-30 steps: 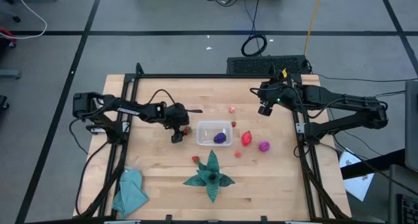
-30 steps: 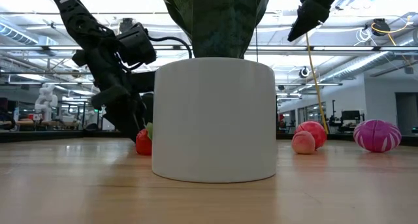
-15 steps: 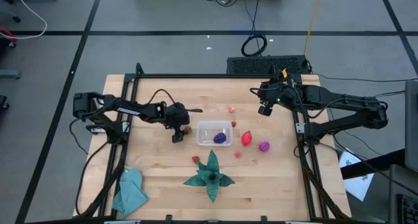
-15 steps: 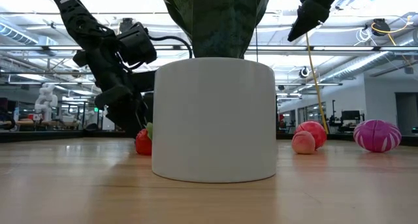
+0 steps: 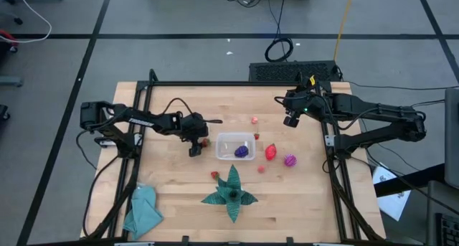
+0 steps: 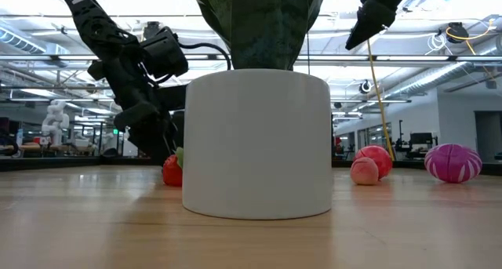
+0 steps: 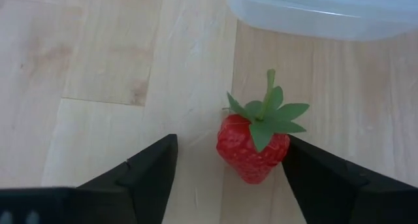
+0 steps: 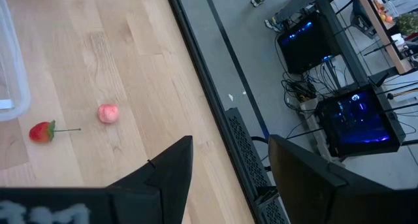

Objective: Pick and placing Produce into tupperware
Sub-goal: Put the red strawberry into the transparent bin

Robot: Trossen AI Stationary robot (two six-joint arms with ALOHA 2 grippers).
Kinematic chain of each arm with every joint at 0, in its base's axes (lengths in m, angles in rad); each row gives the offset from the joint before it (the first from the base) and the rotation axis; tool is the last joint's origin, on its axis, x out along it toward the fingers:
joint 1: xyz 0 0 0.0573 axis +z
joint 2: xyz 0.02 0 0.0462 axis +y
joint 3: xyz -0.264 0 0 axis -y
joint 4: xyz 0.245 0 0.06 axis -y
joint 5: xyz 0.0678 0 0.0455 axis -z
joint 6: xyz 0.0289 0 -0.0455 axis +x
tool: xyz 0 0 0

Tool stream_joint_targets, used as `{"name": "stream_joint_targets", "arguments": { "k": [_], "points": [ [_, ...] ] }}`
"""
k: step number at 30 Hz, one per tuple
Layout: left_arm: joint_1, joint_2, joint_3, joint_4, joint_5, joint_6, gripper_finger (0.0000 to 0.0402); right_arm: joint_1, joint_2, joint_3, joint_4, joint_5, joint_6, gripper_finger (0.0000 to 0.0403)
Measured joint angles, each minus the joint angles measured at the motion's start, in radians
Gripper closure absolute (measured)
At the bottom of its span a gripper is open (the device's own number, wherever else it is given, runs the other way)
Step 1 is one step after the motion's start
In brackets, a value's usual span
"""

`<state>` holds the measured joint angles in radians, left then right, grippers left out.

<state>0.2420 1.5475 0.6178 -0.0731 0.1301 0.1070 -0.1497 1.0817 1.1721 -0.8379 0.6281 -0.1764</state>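
My left gripper (image 7: 228, 175) is hanging spread around a strawberry (image 7: 255, 142) lying just beside the tupperware (image 5: 235, 146), not yet pinching. My right gripper (image 8: 228, 172) is waiting spread above the table's far edge.

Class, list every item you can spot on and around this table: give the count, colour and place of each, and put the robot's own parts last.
container: 1, clear, mid-table.
grape bunch: 1, purple, inside the container.
strawberry: 1, red with green leaves, just left of the container, between the left gripper's fingers.
other small fruits: 6 loose on the table; red, spiky magenta and small pink right of the container, red by the plant, red by the container's back right corner, pink at the back.
leafy plant: 1, dark green, front centre.
cloth: 1, teal, front-left corner.
left gripper: open, low around the strawberry.
right gripper: open, raised at back right.
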Motion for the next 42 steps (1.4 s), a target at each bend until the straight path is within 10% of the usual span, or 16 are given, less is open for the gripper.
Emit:
{"name": "stream_joint_targets", "arguments": {
  "k": [42],
  "points": [
    [0.031,-0.095,0.177,-0.448,-0.136,-0.013,0.0197,0.0,0.0,0.0,-0.004,0.0,0.014,0.0211]
  ]
}}
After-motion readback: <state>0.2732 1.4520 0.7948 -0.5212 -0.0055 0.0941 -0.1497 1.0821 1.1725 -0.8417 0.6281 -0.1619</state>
